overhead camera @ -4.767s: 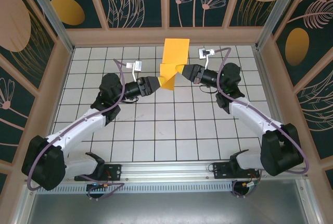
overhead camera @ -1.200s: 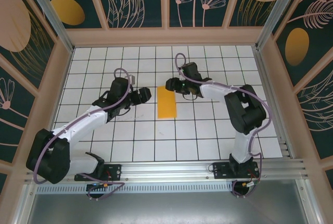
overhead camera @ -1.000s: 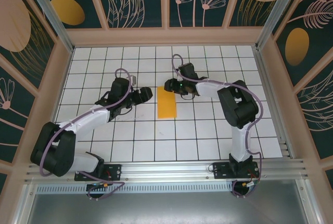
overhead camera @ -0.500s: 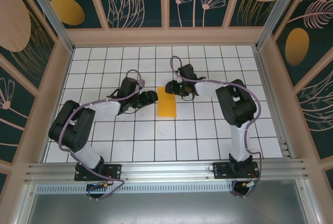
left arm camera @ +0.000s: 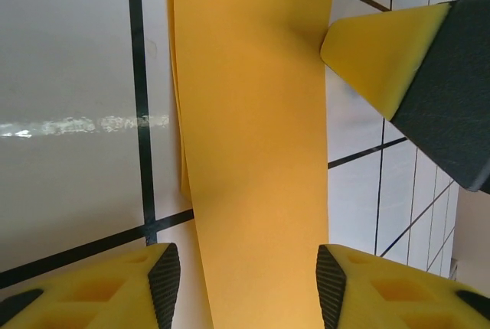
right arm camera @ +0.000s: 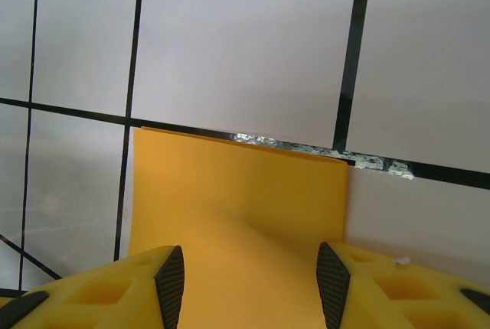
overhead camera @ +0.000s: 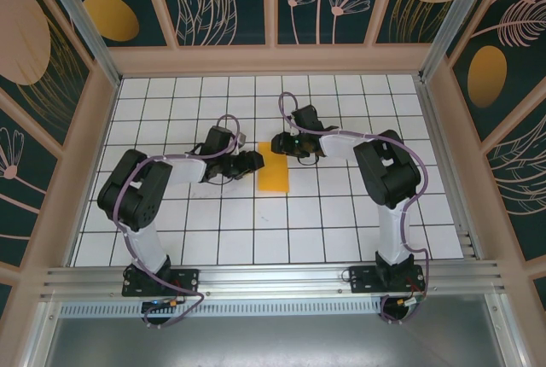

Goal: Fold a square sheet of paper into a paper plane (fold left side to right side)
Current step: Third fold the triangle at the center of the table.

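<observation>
Paper first: the thin, bright orange sheet of paper, folded to a narrow oblong, lies flat on the white, black-gridded bench, just above the middle of the overhead frame. Some seconds earlier it hung in the air near the top of the grid, pinched between both arms. A second ago it already lay in this spot. Since then the left arm has doubled back on itself, and the left end effector has slid rightward to the strip's left edge. The right end effector has kept its place at the strip's upper right corner.

The left wrist view adds detail that the overhead one lacks. The strip runs up the frame between two yellow foam fingertips at the bottom, which stand moderately apart, the right one overlapping the paper's edge. A lower layer peeks out along the strip's left side. The other arm's yellow-padded finger meets the strip at the upper right.

In the right wrist view the paper's end lies along a black grid line, its surface curving softly up toward the lens. Two yellow tips stand half spread over it, with nothing clamped between them. Whether any tip presses on the sheet I cannot tell from so close.
</observation>
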Controlling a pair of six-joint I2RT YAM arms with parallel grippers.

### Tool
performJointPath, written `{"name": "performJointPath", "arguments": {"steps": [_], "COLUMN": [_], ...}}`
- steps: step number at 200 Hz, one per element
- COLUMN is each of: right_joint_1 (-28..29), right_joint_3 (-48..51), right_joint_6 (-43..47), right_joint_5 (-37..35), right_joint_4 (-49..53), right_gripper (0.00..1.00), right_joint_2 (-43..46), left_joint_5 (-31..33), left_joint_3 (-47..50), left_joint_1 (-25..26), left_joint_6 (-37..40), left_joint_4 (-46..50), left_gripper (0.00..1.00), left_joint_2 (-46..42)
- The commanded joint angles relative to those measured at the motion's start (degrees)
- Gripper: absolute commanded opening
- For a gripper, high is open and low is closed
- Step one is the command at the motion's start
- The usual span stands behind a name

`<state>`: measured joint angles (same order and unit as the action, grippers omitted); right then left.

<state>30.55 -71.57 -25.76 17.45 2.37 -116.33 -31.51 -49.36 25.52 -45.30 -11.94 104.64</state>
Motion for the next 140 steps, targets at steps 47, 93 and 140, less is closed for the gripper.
{"name": "performJointPath", "arguments": {"steps": [47, 93, 140], "right_joint_1": [0.1, 0.1, -0.1], "right_joint_3": [1.2, 1.2, 2.0], "right_joint_6": [0.7, 0.8, 0.6], "right_joint_5": [-0.2, -0.1, 1.4], "right_joint_4": [1.9, 1.9, 0.0], "right_gripper": [0.53, 0.53, 0.53], "right_joint_2": [-1.4, -1.3, -0.5], "left_joint_5": [-1.8, 0.4, -0.1], "left_joint_3": [-4.1, -4.2, -3.4], "left_joint_1": [1.8, 2.1, 2.4], "left_joint_6": [1.2, 1.5, 0.5], "left_joint_4": [3.3, 4.7, 3.3], "left_gripper": [0.53, 0.53, 0.31], "left_joint_2": [3.8, 2.9, 2.1]}}
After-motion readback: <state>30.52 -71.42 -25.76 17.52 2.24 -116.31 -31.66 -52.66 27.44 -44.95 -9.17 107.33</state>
